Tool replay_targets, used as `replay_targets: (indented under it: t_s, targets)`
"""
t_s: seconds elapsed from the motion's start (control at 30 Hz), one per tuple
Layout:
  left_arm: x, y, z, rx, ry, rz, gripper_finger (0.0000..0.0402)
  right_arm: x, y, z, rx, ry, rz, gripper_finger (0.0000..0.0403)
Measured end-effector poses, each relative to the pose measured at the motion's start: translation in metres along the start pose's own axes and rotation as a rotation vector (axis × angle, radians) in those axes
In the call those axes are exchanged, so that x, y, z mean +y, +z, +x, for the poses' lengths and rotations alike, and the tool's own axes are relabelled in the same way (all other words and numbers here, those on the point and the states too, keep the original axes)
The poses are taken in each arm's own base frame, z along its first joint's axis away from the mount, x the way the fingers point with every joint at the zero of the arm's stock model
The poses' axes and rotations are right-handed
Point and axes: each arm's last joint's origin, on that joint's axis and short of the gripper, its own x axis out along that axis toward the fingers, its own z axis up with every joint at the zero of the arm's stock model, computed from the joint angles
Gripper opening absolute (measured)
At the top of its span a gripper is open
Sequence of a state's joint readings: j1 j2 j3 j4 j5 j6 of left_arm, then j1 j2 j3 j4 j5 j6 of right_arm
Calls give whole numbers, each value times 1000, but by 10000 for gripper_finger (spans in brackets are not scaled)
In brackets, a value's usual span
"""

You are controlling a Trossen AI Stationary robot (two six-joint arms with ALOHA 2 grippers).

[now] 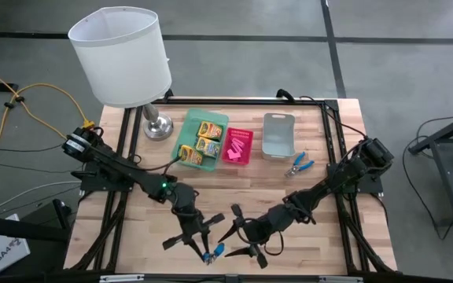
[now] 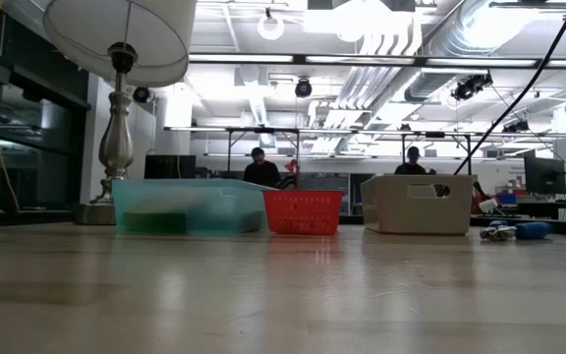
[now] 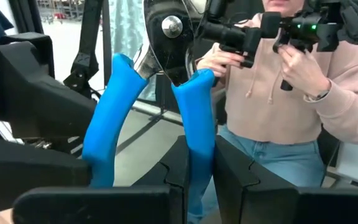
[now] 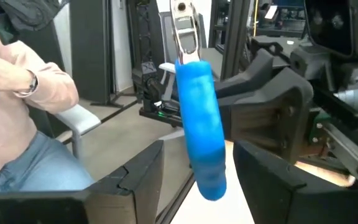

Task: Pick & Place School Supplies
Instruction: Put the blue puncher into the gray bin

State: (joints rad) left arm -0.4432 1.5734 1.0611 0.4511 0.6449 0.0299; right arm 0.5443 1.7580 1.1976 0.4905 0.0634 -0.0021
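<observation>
A blue-handled scissor-like tool [image 1: 215, 252] hangs in the air over the table's near edge, between my two grippers. My left gripper [image 3: 191, 186] is shut on it. My right gripper [image 4: 197, 186] is open, one finger on either side of a blue handle [image 4: 199, 118], with a gap on both sides. A second blue-handled tool [image 1: 299, 165] lies on the table at the right. Three crayon boxes [image 1: 201, 141] lie in the green tray [image 1: 215, 118]. Pink erasers [image 1: 237, 145] lie in the pink tray [image 1: 239, 161]. Neither gripper shows in the low view. My left gripper pinches one of the tool's two blue handles [image 3: 194, 149] between its two fingers [image 3: 241, 180], near that handle's free end. The fingers run level. The other blue handle [image 3: 107, 124] stands free beside it, and the metal pivot [image 3: 171, 25] points away from the gripper. The tool is clear of the table.
A grey tray [image 1: 278, 135] stands right of the pink one. A lamp with a white shade [image 1: 124, 55] stands at the table's far left. A person in a pink sweater [image 3: 291, 93] sits close to the table's near side. Bare wood lies between the trays and the grippers.
</observation>
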Motion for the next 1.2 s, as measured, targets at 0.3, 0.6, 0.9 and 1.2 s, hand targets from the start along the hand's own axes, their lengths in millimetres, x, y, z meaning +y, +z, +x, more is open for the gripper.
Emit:
replay_targets:
  t_s: [0.3,0.6,0.9,1.2]
  targets:
    - [4,0,-4,-7,-23,9,37,-6,2,0,-16,26,-2,185]
    - [4,3,-5,-27,-82,41,37,-8,5,0,-51,61,-21,185]
    - [9,4,-10,-45,-120,52,37,-12,7,0,-69,63,-22,185]
    - [13,5,-15,-56,-160,61,37,-14,8,0,-84,54,-30,170]
